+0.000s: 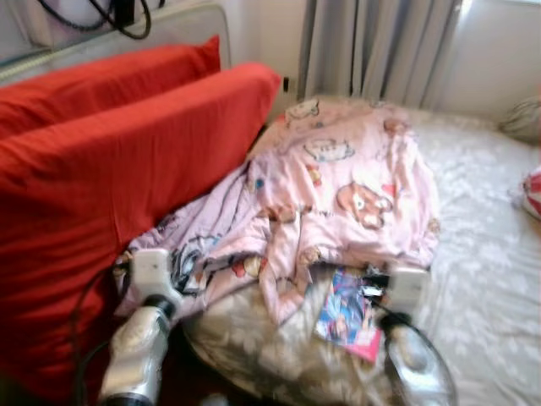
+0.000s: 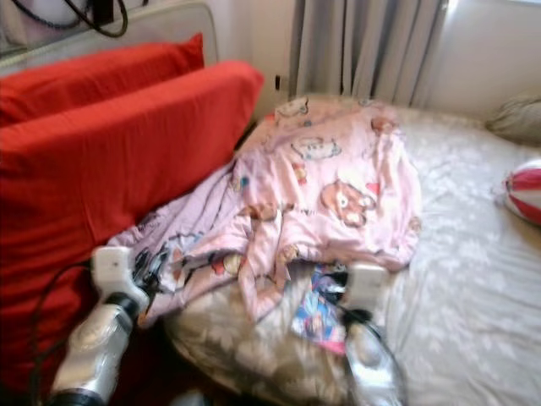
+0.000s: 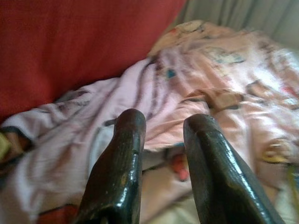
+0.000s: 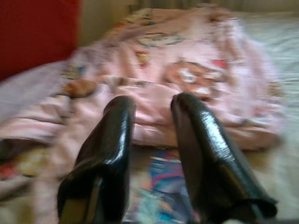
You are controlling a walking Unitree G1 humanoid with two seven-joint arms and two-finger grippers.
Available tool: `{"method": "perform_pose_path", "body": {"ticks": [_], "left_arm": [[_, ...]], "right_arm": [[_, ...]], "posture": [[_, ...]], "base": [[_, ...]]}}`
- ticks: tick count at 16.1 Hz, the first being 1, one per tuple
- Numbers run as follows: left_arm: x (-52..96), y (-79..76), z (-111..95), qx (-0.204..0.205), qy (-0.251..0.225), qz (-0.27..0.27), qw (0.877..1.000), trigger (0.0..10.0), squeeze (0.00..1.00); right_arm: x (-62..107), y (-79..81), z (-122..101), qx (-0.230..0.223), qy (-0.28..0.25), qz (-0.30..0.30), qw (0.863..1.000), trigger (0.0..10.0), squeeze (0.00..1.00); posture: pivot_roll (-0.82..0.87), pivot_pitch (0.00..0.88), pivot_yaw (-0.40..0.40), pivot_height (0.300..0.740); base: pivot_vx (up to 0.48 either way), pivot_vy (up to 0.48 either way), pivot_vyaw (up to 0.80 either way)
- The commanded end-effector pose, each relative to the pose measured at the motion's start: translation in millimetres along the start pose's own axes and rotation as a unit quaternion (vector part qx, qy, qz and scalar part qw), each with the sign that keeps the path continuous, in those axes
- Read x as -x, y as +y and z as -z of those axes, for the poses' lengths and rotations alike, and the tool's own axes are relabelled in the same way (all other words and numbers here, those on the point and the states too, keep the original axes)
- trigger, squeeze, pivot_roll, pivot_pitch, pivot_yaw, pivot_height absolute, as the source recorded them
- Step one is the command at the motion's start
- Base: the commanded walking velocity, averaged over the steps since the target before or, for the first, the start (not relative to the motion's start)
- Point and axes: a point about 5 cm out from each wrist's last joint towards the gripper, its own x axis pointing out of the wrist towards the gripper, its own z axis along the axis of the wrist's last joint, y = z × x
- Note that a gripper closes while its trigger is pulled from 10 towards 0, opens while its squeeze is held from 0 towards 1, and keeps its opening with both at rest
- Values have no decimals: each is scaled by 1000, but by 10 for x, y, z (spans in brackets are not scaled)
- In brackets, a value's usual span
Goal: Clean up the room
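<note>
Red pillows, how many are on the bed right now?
2. One red pillow lies in front, beside the pink blanket; the second red pillow stands behind it against the headboard. The blanket may hide others.

**What the views leave unclear**

All four pictures are blurred. The pink blanket (image 1: 338, 186) covers one edge of the colourful booklet (image 1: 347, 317), whose print is too soft to read. A striped item (image 2: 526, 190) is cut by the picture's edge. Both silver arms run off the lower edge. The cushions (image 1: 101, 169) are also cropped at the side
</note>
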Motion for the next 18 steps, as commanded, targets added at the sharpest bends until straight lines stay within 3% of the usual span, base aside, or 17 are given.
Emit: {"method": "perform_pose_path", "body": {"ticks": [1, 6, 10, 14, 18], "left_arm": [[-39, -63, -40, 6, -9, 8, 1000, 10000, 0], [-45, -85, -96, 12, -25, 20, 999, 10000, 0], [-141, -214, -121, 1, -36, 49, 998, 10000, 0], [-93, -154, -118, 1, -38, 41, 998, 10000, 0], [-66, -113, -128, -1, -38, 37, 999, 10000, 0]], "right_arm": [[2, -111, -1, 3, 5, 15, 1000, 10000, 0], [-41, -101, -24, 15, 4, 19, 1000, 10000, 0], [-125, 7, -149, 16, -24, 0, 1000, 10000, 0], [-125, 40, -80, 32, 3, -5, 999, 10000, 0], [-101, 54, -73, 13, -6, 3, 1000, 10000, 0]], "posture": [[3, 0, 5, 648], [10, 1, 7, 648], [14, 16, 6, 648], [19, 29, 9, 648], [34, 38, 12, 623]], "base": [[311, 0, 0], [0, 0, 0], [0, 0, 0], [0, 0, 0], [0, 0, 0]]}}
